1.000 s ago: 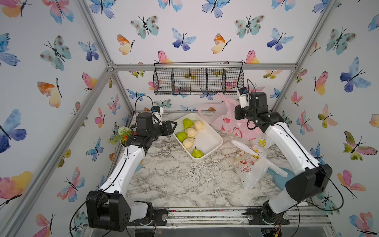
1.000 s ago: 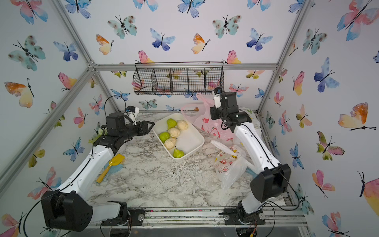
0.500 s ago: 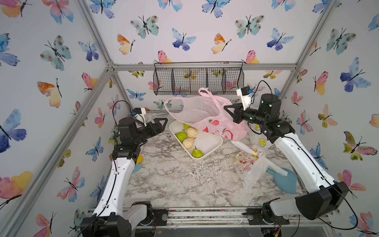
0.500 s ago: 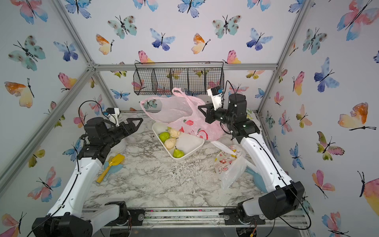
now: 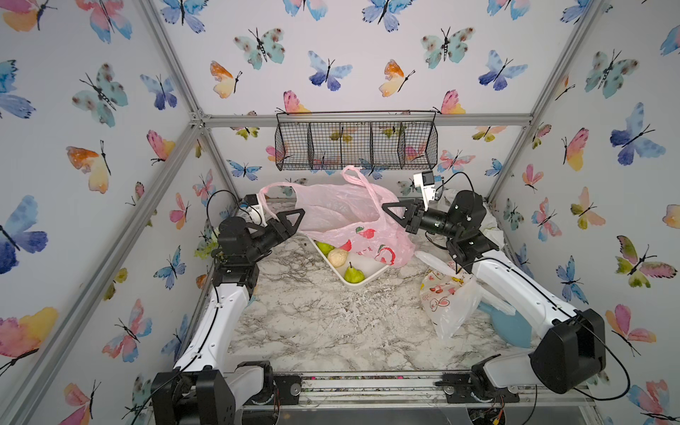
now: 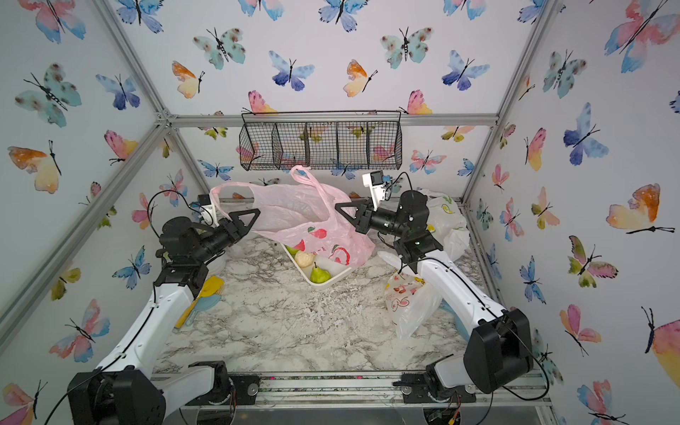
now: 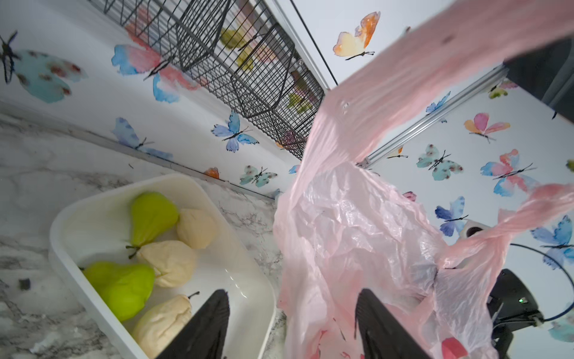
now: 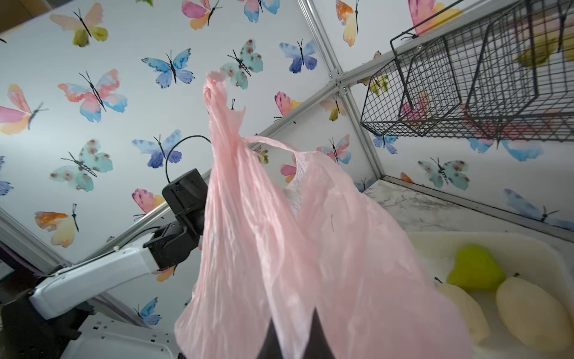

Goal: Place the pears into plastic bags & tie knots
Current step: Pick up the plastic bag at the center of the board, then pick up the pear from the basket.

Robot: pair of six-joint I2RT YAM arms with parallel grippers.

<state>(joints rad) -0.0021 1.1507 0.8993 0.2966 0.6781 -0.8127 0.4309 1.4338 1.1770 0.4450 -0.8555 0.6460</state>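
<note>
While the right gripper clamps the translucent pink apple-print plastic bag aloft, the left gripper, fingers parted, flanks its rim, presumably to spread the mouth.

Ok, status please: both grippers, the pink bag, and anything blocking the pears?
Right gripper shut on pink bag, held above the tray. Left gripper open, bag rim between its jaws. Bag hangs over some pears in tray.

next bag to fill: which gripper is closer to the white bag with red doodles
Right. The right gripper, shut on the pink bag, hangs above and behind the doodle bag; the left gripper is beyond the tray, farther off.
</note>
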